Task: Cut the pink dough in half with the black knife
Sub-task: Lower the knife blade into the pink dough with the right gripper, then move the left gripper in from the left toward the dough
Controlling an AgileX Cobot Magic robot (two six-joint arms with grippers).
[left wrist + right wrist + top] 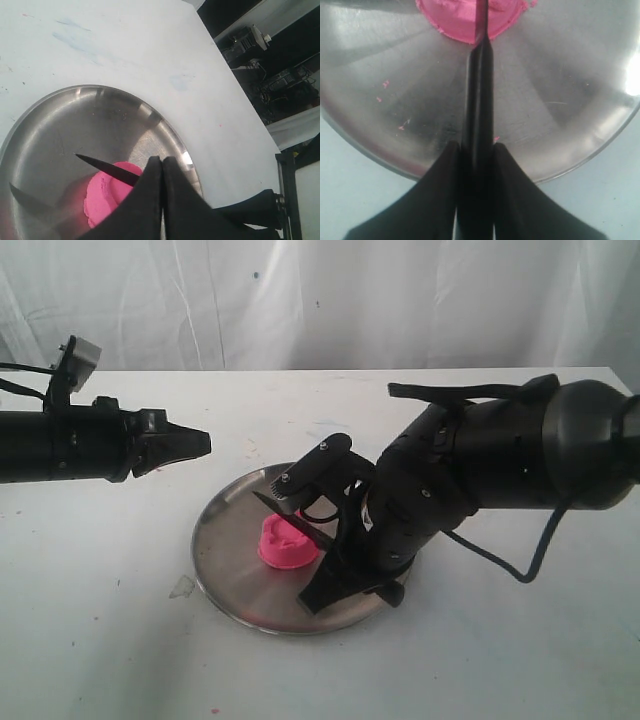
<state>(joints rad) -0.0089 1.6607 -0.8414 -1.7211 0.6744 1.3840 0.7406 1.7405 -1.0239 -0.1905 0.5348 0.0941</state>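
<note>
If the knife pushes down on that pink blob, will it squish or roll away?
The pink dough probably squishes: its edge looks smeared and there are pink crumbs on the silver plate. It likely won't roll, since it sits flat and wide. It may stick to the black knife held in the right claw.

Matte black arms, tapered black fingers (150,200), loose cable (500,555)
</note>
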